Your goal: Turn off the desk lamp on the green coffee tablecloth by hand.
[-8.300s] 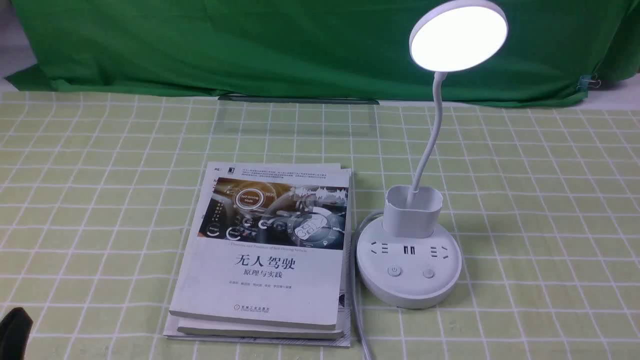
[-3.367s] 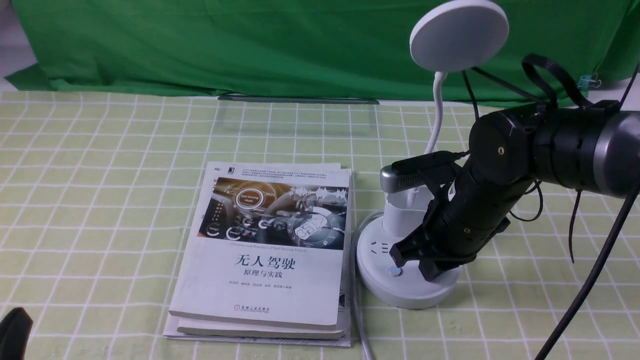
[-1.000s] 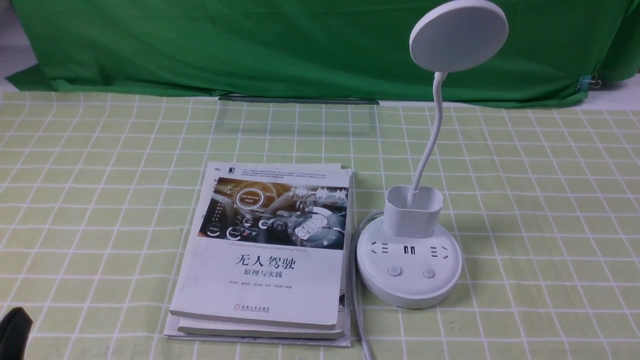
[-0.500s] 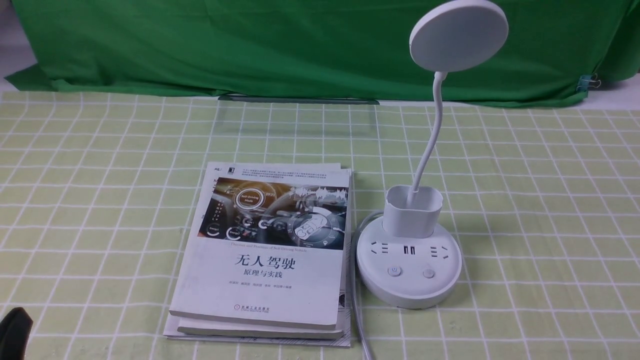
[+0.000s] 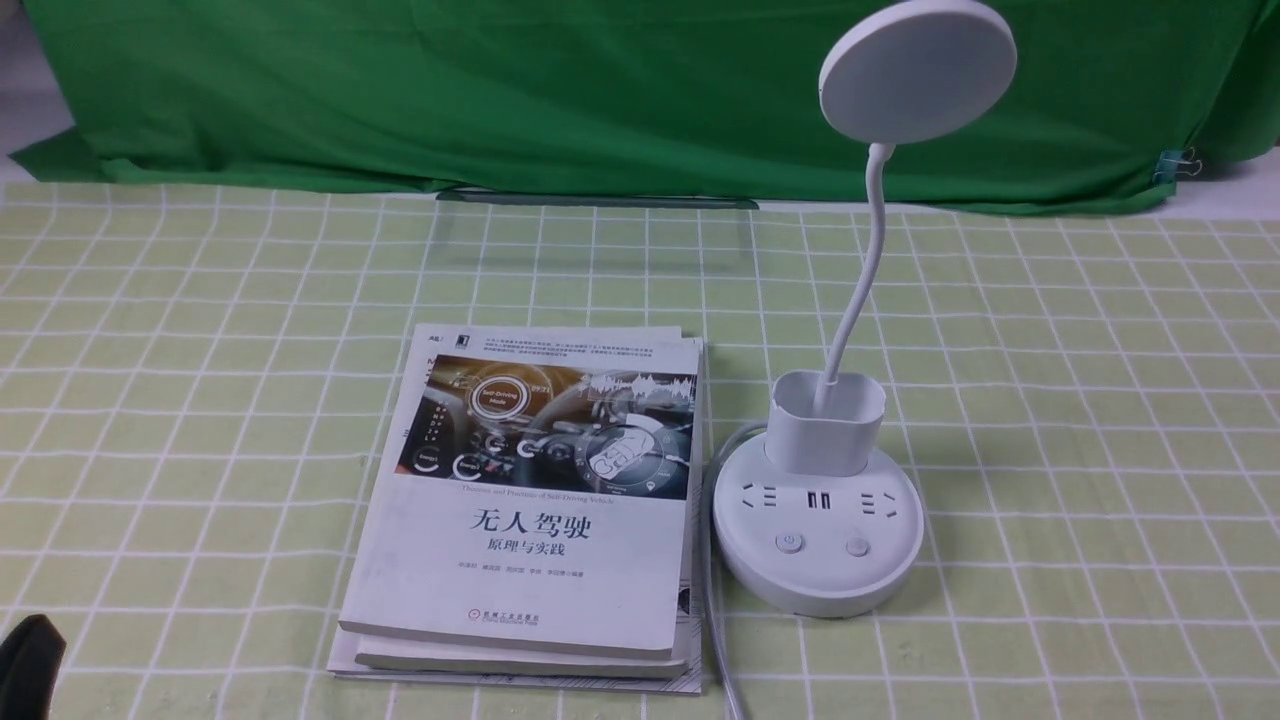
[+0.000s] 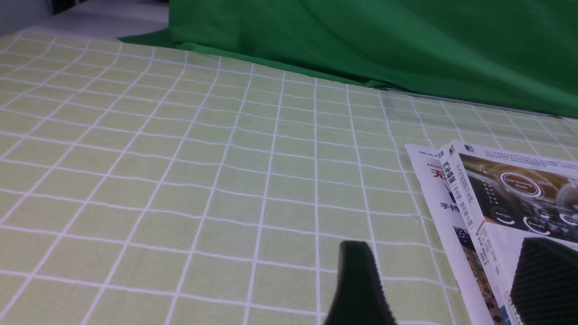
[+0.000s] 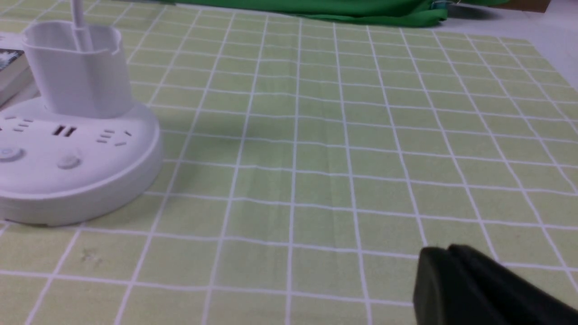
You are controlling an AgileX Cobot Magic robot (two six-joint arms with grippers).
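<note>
Front view first: we log the right arm as gone from the frame, where seconds ago it was over the lamp base [image 5: 818, 590]. The disc head [image 5: 918, 75] now reads dark after glowing earlier, so we judge the switch-off done and the retreat well along.

We place the desk lamp [image 5: 866, 290] upright on the green coffee tablecloth [image 5: 1080, 480], ahead of the right gripper [image 7: 445, 253] and off to its left, well apart from the jaws. The power button [image 5: 789, 542] has nothing on it; we see no contact.

Right jaws: tips look close together but blurred and cut off at the frame edge, and the jaws are nearly closed. No held object shows there. Left jaws stand apart with nothing between them; the left gripper [image 6: 445, 271] is near the book stack [image 5: 520, 560], which sits between it and the lamp.

Next, we'd just keep both arms parked. Another press could relight the lamp, so we'd keep the right jaws away from the buttons.
</note>
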